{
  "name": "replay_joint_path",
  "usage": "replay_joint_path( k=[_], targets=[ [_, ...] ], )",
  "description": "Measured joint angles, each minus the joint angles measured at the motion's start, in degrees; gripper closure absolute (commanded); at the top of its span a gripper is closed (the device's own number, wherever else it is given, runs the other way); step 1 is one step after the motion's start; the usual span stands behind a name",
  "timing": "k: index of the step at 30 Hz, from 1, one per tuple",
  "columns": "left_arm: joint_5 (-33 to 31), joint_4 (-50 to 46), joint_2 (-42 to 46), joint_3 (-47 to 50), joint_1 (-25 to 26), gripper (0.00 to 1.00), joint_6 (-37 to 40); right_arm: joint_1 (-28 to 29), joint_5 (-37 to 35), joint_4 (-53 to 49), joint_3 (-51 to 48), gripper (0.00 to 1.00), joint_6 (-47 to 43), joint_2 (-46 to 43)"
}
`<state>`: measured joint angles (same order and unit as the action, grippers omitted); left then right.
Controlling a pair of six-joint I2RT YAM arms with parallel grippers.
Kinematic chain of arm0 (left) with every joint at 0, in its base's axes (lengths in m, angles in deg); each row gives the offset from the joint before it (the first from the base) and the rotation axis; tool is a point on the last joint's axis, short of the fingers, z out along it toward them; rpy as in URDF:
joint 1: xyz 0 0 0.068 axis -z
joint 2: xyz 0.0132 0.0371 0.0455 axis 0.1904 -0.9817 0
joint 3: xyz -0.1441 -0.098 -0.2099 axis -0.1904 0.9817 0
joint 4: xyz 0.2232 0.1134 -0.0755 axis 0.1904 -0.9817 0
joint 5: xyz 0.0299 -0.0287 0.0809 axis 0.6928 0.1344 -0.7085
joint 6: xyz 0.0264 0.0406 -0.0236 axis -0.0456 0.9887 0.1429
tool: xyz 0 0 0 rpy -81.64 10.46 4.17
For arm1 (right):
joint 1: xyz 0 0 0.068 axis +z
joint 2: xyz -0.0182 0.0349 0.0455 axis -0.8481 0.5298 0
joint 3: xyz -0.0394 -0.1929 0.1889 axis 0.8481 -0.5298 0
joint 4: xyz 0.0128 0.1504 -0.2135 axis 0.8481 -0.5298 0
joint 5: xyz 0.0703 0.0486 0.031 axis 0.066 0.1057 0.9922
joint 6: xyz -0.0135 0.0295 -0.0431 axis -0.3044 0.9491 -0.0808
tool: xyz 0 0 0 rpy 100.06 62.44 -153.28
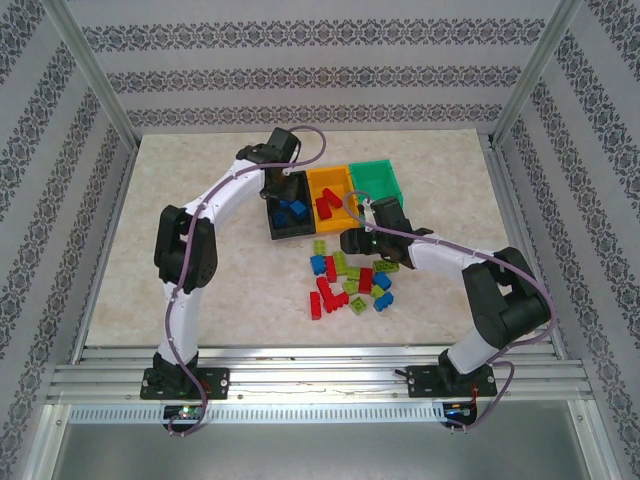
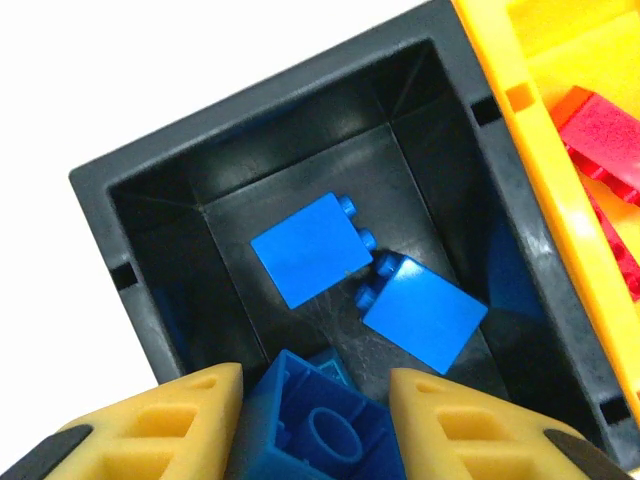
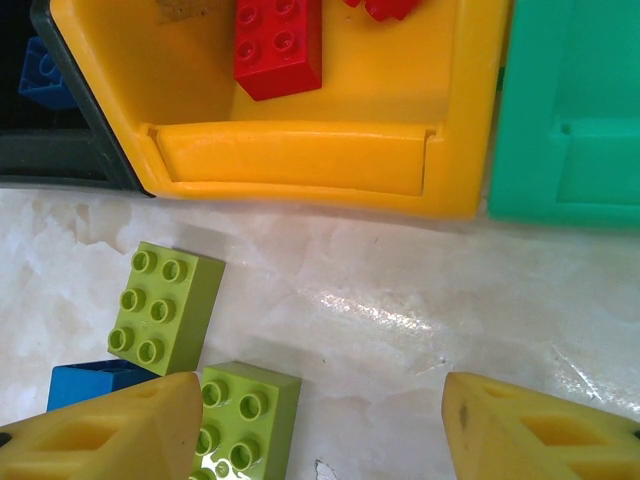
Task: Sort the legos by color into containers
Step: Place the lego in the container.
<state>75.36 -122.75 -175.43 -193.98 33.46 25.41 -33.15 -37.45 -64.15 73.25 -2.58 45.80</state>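
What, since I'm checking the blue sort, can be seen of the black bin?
The black bin is a rectangular open-top tub of glossy dark plastic with a notched rim, on the table, its side against the orange-yellow bin. At least three blue bricks lie inside; the left fingers hold another blue brick over it.

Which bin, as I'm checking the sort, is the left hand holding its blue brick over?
The black bin, the leftmost: the left hand grips the blue brick above it, and more blue bricks lie inside. The orange-yellow bin beside it holds red bricks.
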Motion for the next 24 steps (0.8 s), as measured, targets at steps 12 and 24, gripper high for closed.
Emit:
replay_joint_path(
  k=[12,24],
  targets=[
    [-2.23,-2.62,0.15,-2.21,0.07,0.42,-1.09,0.00,0.00,0.00,0.00,0.35,0.00,0.20],
    [8.22,8.52,18.18,22.16,3.06,0.43,-3.34,0.04,0.00,0.02,0.00,0.35,0.00,0.46]
  ],
)
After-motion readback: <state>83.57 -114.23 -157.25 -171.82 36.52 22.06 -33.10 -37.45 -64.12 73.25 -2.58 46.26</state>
